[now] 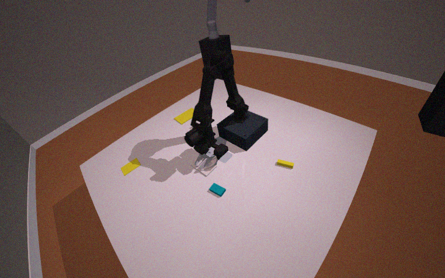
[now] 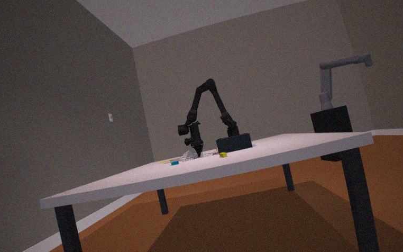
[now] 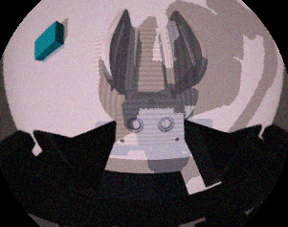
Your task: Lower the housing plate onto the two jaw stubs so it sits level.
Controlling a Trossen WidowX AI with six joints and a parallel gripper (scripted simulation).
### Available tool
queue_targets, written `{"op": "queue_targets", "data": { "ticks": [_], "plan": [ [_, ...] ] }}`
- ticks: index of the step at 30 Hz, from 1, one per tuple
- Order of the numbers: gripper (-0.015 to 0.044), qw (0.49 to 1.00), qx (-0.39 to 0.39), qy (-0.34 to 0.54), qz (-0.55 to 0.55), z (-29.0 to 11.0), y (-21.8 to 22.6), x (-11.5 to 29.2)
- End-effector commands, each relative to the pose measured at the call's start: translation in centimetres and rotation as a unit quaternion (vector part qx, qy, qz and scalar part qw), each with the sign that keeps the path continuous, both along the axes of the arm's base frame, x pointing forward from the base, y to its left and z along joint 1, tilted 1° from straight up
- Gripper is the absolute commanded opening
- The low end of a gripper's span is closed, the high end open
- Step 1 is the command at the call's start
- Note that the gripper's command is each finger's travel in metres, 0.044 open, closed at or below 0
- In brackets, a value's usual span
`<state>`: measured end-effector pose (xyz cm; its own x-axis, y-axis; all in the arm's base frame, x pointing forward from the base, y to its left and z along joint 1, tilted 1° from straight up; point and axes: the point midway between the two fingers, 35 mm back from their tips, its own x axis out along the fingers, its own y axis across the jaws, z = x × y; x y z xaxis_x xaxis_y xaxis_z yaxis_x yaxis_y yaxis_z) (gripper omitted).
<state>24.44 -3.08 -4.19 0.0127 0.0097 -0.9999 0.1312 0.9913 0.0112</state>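
Note:
The grey housing plate (image 3: 152,135) (image 1: 210,152), with two round pin ends showing in it, lies between my dark fingers. My gripper (image 3: 148,124) (image 1: 211,150) (image 2: 199,155) is shut on it, low over the table. Two curved, ribbed grey jaws, the left one (image 3: 121,56) and the right one (image 3: 188,58), extend from the plate's far edge. Together the jaws show as a pale shell (image 1: 206,162) (image 2: 189,154) in the top and exterior views. The plate looks roughly level. The stubs are hidden beneath it, and I cannot tell whether it is fully seated.
A teal block (image 1: 217,189) (image 2: 174,162) (image 3: 49,41) lies in front of the jaws. A yellow block (image 1: 285,163) (image 2: 222,154) lies to the right. Yellow flat pieces (image 1: 130,166) (image 1: 183,115) lie to the left and behind. The dark arm base (image 1: 243,129) (image 2: 234,143) stands behind.

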Motion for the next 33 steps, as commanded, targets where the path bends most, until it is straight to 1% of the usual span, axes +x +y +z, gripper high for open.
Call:
{"op": "queue_targets", "data": {
  "ticks": [1,30,33],
  "plan": [
    [0.0351,1.000,0.002,0.000,-0.002,-0.05,0.07,-0.01],
    [0.0351,1.000,0.002,0.000,-0.002,-0.05,0.07,-0.01],
    [0.0430,1.000,0.000,0.000,0.000,0.00,0.00,0.00]
  ]
}}
